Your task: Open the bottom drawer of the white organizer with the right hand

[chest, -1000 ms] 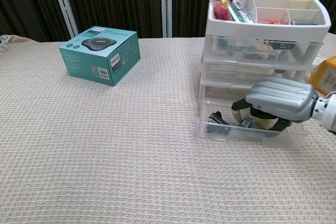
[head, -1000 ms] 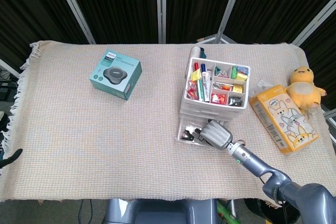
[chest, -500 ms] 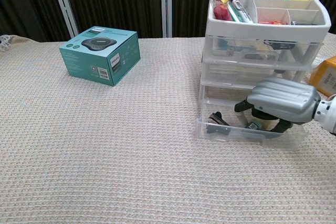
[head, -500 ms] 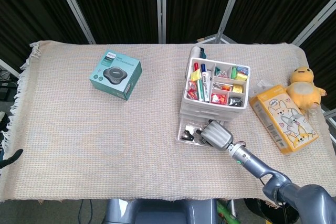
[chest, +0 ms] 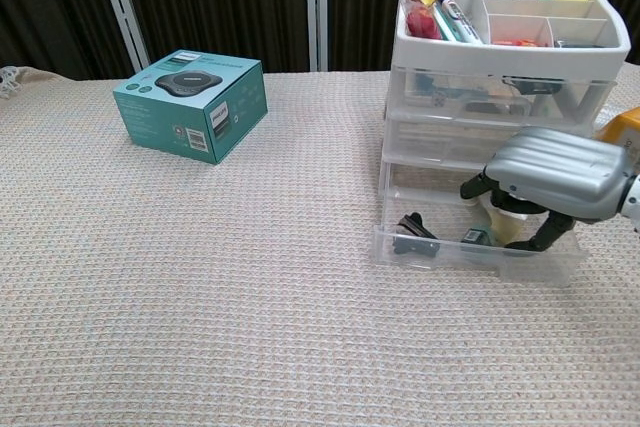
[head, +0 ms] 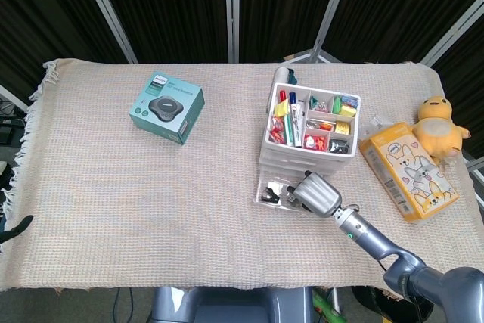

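Clear plastic forms the bottom drawer, which sticks out from the base of the white organizer on the woven table mat, with small dark clips and other bits inside. Over its right part hangs the right hand, fingers curled down into the drawer; whether they touch its rim I cannot tell. Farther out sit a teal box, an orange carton and a yellow plush duck.
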